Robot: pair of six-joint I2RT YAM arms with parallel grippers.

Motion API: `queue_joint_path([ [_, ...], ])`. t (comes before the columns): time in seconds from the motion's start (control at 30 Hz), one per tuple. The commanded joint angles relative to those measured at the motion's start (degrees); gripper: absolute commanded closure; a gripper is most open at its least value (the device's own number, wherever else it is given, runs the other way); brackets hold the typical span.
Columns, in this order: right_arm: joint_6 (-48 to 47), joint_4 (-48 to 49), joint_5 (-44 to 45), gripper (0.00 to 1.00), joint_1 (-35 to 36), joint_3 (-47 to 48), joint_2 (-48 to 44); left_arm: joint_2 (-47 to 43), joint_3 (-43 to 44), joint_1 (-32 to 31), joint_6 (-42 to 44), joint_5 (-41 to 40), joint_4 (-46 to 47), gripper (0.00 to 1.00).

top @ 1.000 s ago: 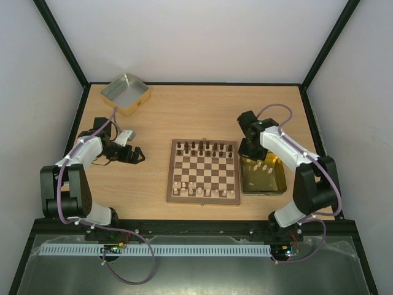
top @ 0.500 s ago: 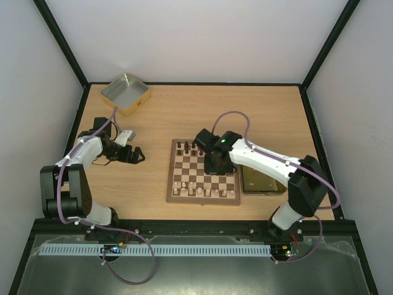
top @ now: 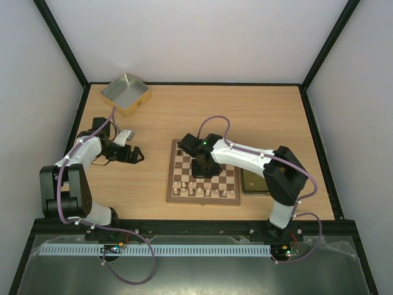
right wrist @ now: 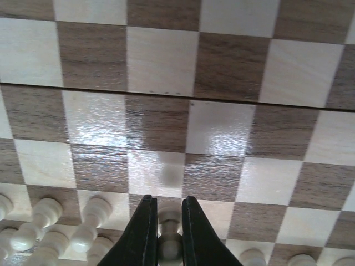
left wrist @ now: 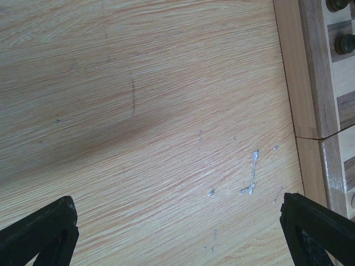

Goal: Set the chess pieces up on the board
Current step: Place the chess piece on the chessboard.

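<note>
Since half a second ago, the right gripper (top: 205, 167) has been carried farther left across the board (top: 202, 200), away from the tin tray (top: 255, 184). Its fingers are drawn almost together around a pale pawn (right wrist: 169, 244) (pinched between the tips in the wrist view), with other chess pieces (right wrist: 47, 210) ranked just beside it on the near rows. The left gripper (left wrist: 177, 233) is spread wide with nothing held, low over the table (top: 184, 117) left of the board.

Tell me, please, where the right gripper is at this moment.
In the top view, the right gripper is over the left-centre squares of the board; its wrist view shows it pinching a pale piece beside the cream row.
</note>
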Motion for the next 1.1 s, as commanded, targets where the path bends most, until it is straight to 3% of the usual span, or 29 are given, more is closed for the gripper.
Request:
queue_joint_path([
  [0.0,-0.5,-0.16,-0.95,0.94,1.13,2.6,1.95,-1.19,1.31,0.81,0.64,0.86,-1.22,0.01],
  [1.07,-0.99,-0.18,-2.47,0.91,2.47,0.11,4.01,-1.98,1.18,2.27,1.07,1.43,-1.34,0.01],
])
